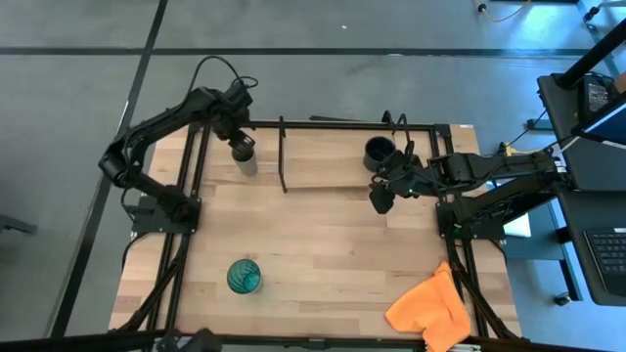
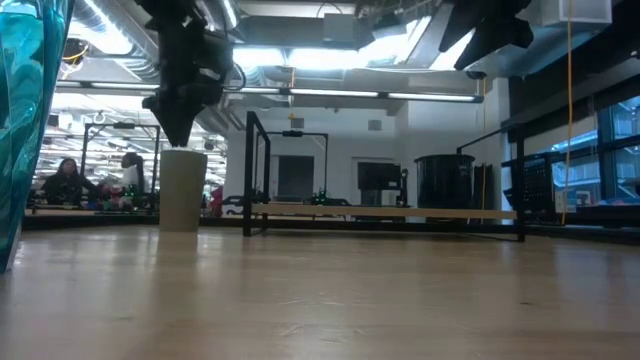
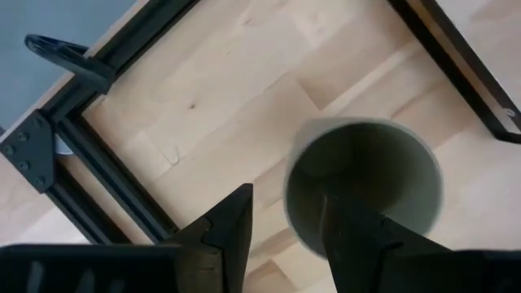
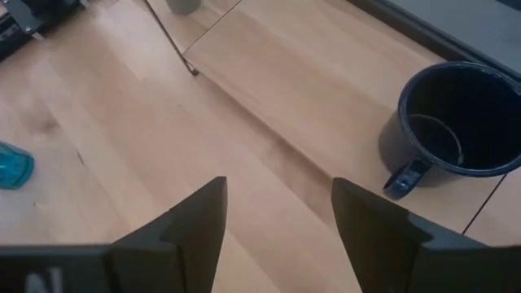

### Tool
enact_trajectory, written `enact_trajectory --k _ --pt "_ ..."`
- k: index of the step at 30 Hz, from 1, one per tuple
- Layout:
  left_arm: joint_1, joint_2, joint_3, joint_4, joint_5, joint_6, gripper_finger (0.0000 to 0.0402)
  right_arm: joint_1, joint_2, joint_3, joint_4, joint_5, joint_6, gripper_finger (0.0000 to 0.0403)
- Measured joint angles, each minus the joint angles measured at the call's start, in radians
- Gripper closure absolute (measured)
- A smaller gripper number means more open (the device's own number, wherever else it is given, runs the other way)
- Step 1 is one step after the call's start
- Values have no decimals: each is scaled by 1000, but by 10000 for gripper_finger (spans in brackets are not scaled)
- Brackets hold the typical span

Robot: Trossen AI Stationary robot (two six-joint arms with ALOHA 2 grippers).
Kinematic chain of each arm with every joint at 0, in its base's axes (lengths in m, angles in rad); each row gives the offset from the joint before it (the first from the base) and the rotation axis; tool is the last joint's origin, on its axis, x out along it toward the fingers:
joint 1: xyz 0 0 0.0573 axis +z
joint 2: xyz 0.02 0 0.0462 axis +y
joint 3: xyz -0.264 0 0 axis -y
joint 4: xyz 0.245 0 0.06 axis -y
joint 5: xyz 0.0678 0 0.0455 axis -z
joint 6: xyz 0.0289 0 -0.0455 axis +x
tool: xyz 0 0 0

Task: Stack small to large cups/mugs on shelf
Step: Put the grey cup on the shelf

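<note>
The small olive-tan cup (image 1: 245,164) (image 2: 182,190) stands upright on the table just left of the shelf (image 1: 333,164). My left gripper (image 3: 286,195) (image 1: 241,147) is open above it, pointing down. One finger is over the cup's mouth (image 3: 366,187) and one is outside its rim, with a gap showing on both sides of the wall. The navy mug (image 1: 380,152) (image 4: 456,122) stands on the shelf board near its right end. My right gripper (image 4: 278,185) (image 1: 380,200) hovers open over the table in front of the mug. The teal tumbler (image 1: 244,277) (image 2: 25,120) stands near the table's near edge.
An orange cloth (image 1: 425,308) lies at the table's near right corner. The shelf's black upright ends (image 2: 250,170) rise beside the cup and behind the mug. Bare tabletop (image 1: 323,244) stretches between the shelf and the tumbler. People sit in the room beyond (image 2: 70,180).
</note>
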Motion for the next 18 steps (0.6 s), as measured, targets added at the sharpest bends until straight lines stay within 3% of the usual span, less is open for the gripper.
enact_trajectory --k 18 --pt "11 124 0 16 93 62 270 0 0 0 -3 -4 -2 180"
